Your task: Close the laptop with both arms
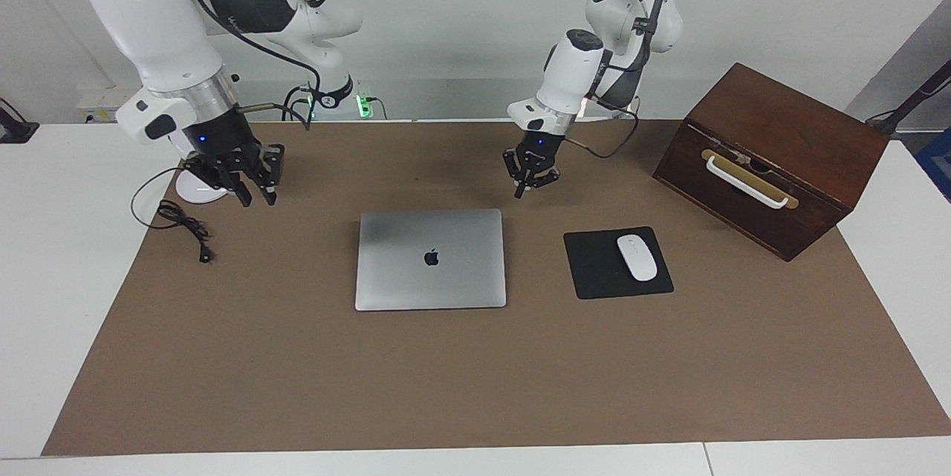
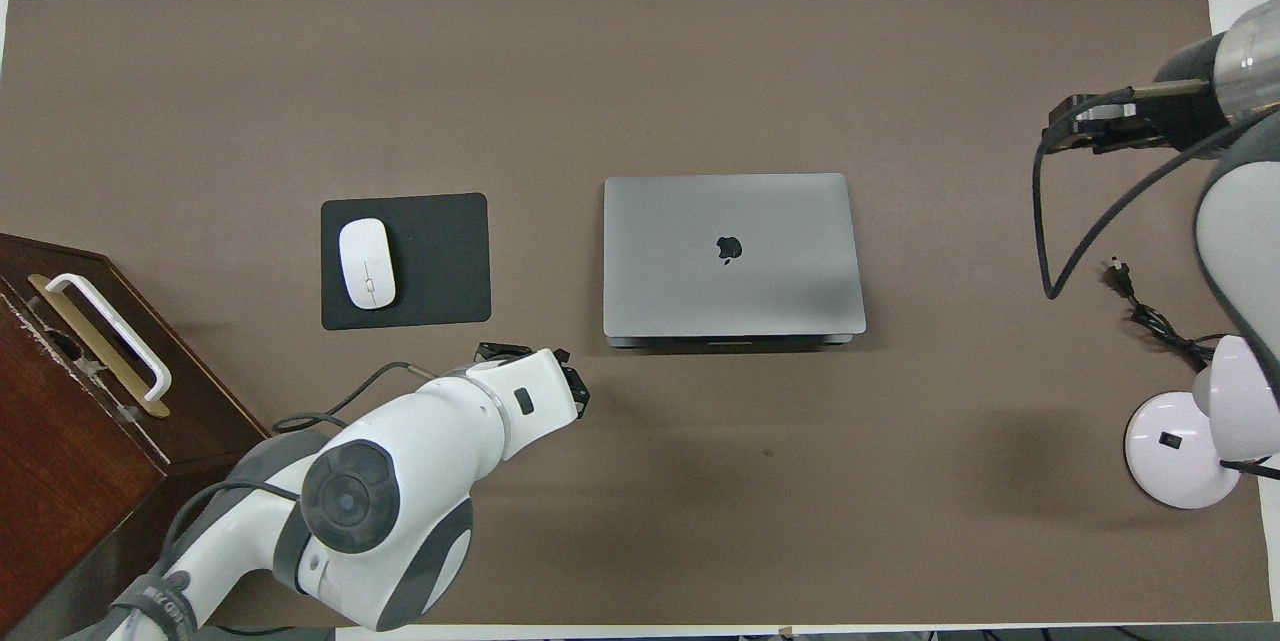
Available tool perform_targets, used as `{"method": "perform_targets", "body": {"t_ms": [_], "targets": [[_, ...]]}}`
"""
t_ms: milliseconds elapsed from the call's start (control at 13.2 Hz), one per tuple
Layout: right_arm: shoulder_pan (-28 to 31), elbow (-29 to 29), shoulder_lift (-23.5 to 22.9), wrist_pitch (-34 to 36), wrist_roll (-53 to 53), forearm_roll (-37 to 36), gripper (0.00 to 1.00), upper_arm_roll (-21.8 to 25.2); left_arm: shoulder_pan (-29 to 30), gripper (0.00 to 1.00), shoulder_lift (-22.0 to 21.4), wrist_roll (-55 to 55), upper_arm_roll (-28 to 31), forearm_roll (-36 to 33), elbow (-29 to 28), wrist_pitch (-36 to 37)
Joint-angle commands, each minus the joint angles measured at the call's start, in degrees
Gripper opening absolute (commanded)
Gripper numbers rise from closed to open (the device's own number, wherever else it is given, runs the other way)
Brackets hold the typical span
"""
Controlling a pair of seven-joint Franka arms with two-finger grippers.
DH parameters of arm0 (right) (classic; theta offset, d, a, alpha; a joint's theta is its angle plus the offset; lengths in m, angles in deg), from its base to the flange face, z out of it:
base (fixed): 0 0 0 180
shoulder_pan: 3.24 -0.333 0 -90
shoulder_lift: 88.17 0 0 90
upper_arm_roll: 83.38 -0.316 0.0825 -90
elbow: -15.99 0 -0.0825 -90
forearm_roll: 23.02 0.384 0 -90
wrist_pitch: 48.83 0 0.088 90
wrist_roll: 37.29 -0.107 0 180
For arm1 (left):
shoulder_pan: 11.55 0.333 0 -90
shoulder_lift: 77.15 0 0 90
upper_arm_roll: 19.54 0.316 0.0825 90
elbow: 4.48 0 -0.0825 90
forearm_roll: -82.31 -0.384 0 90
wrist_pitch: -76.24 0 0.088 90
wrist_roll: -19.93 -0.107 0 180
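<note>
Looking down on the brown mat (image 2: pixel 640 521), we see the laptop (image 1: pixel 431 259) lying shut and flat at its middle, lid up with the dark logo showing. Neither of the 2 arms touches it.

In the facing view, the left gripper (image 1: pixel 526 190) hangs in the air at about 1 o'clock from the laptop, over bare mat just off the lid's corner, its fingertips drawn together on nothing. The right gripper (image 1: pixel 254 197) hangs at about 10 o'clock from the laptop, well apart from it, over the mat's edge beside the white lamp base (image 1: pixel 199 186); its fingers (image 1: pixel 245 196) stand apart, holding nothing.

The black mouse pad (image 1: pixel 605 268) lies at 3 o'clock from the laptop in that view, near it but not touching, with the white mouse (image 1: pixel 637 258) on it. The wooden box (image 1: pixel 773 157) with a white handle stands at about 2 o'clock, toward the left arm's end of the table. A black cord (image 1: pixel 182 227) lies coiled by the lamp.
</note>
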State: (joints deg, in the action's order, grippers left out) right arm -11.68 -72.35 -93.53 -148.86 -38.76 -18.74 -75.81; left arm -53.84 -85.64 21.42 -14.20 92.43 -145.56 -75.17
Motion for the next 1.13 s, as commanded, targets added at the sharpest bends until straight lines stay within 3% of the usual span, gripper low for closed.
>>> {"method": "perform_targets", "body": {"t_ms": [0, 226, 302, 377, 604, 1057], "targets": [[4.91, -0.95, 3.16, 3.34, 1.12, -1.82, 1.0, -4.31, 4.83, 0.0, -3.1, 0.0, -0.07, -1.06, 7.72, 17.41], [10.1, -1.13, 5.62, 6.15, 1.2, -3.32, 1.0, -7.4, 11.15, 0.0, -4.86, 0.09, -0.15, -4.23, 14.32, 28.86], [10.28, -1.3, 6.76, 7.9, 1.12, -3.32, 1.0, -7.4, 13.79, 0.45, -4.69, 0.01, -0.24, -4.23, 16.86, 32.21], [10.55, -2.35, 8.08, 9.31, 0.77, -3.41, 1.0, -7.4, 16.08, 0.99, -4.69, -0.17, -0.24, -4.23, 18.63, 35.46], [10.81, -4.82, 11.43, 11.52, 0.68, -4.8, 1.0, -7.49, 23.89, 1.0, -4.95, 0.09, -0.15, -4.32, 21.89, 40.05], [10.72, -5.08, 11.52, 11.52, 1.73, -5.96, 1.0, -6.7, 37.09, 1.0, -5.04, -0.08, -0.15, -4.32, 24.53, 41.65]]}}
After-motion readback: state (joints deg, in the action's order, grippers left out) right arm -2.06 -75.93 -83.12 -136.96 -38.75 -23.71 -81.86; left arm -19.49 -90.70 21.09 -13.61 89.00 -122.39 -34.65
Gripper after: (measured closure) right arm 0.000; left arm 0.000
